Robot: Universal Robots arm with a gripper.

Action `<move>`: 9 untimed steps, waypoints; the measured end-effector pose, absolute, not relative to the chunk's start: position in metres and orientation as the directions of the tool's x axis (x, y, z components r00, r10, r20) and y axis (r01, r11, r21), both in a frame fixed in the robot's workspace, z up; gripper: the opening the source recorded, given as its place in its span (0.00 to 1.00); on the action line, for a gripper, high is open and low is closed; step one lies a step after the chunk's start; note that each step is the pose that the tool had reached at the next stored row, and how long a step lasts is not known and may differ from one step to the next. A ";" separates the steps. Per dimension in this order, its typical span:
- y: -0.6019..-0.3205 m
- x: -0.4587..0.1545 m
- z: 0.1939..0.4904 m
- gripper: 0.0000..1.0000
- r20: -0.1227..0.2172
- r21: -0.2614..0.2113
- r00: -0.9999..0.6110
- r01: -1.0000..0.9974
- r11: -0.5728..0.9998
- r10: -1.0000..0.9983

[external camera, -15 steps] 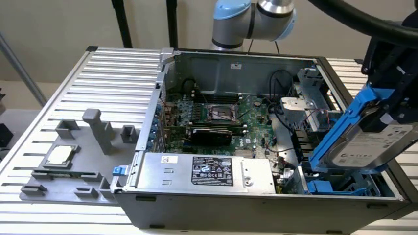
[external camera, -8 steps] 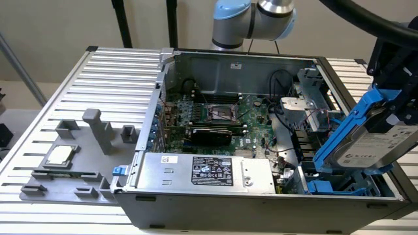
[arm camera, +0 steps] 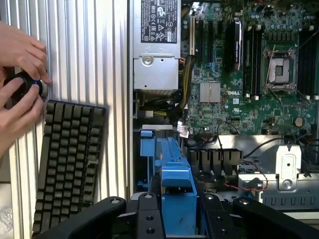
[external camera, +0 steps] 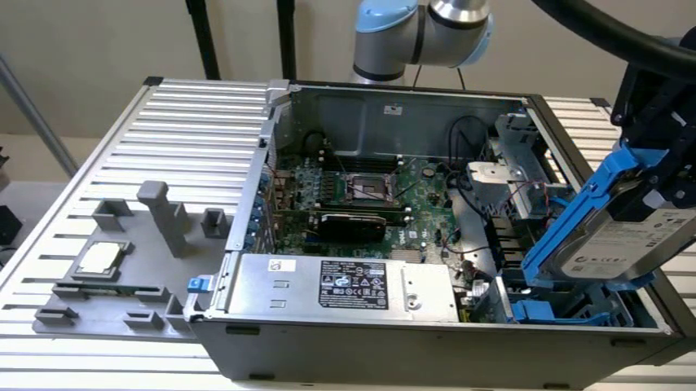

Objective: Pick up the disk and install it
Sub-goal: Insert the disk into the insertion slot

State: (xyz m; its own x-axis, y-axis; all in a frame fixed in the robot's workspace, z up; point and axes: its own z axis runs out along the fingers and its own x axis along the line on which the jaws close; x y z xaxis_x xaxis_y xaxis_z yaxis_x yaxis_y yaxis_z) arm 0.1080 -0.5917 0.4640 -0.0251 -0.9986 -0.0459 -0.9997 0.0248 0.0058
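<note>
Slatted metal table point(external camera: 196, 106), pale wall behind. An open computer case point(external camera: 435, 342) lies on its side on the table, taking up the centre and right of the exterior view.

The disk point(external camera: 625, 240): at the right edge of the exterior view, off the table, held above the lower right corner of the case. Tilted steeply, label face towards the camera, blue frame around it. In the wrist view its blue frame point(arm camera: 174, 169) runs straight out from between the fingers.

Gripper point(external camera: 653, 167): black, reaching in from the upper right of the exterior view. Jaws are closed on the top end of the disk's frame, one finger on each side in the wrist view point(arm camera: 179, 219).

Below the disk: blue drive cage point(external camera: 544, 311) in the case's lower right corner, apart from the disk. Red and black cables lie just beside the cage.

Further out: power supply point(external camera: 337, 285) along the front wall, motherboard point(external camera: 370, 191) in the middle. Grey holder tray point(external camera: 98, 301) with a small square chip point(external camera: 98, 259) at the lower left.

Beside the case in the wrist view: keyboard point(arm camera: 70, 164), and a person's hands point(arm camera: 20, 50) on a round black knob point(arm camera: 22, 87).

Judgement: this is the carry-to-cage stage, with the disk not yet seated. To do it well, take out the tilt first, square the frame's long edges to the cage rails, keep the low corner off the cables, and feed straight without twisting in the grip.
</note>
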 end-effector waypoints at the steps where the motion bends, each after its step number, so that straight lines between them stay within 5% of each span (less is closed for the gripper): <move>1: -0.592 0.108 0.464 0.00 -0.046 0.006 -0.025 -1.000 0.025 -0.999; 9: -0.590 0.100 0.455 0.00 -0.038 0.003 -0.016 -1.000 0.016 -0.999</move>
